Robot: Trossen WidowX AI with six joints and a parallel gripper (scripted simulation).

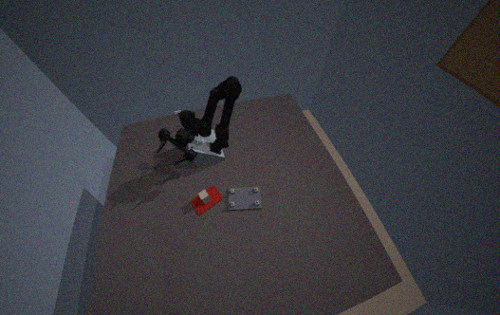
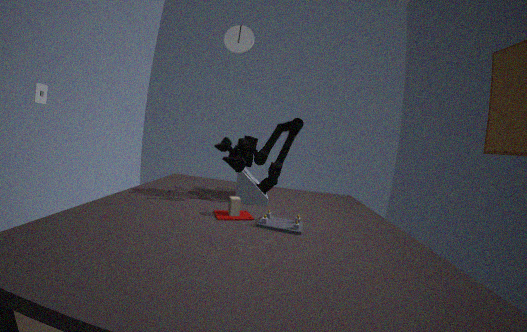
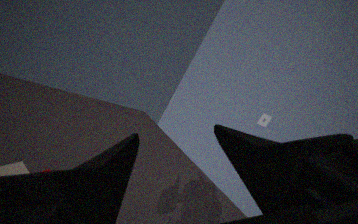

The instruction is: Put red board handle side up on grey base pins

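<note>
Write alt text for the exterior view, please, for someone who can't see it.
A black robot arm, its gripper open and raised, stands at a brown table. On the table, a red board with a pale upright handle lies beside a grey base. A round clock hangs on the wall behind.
</note>
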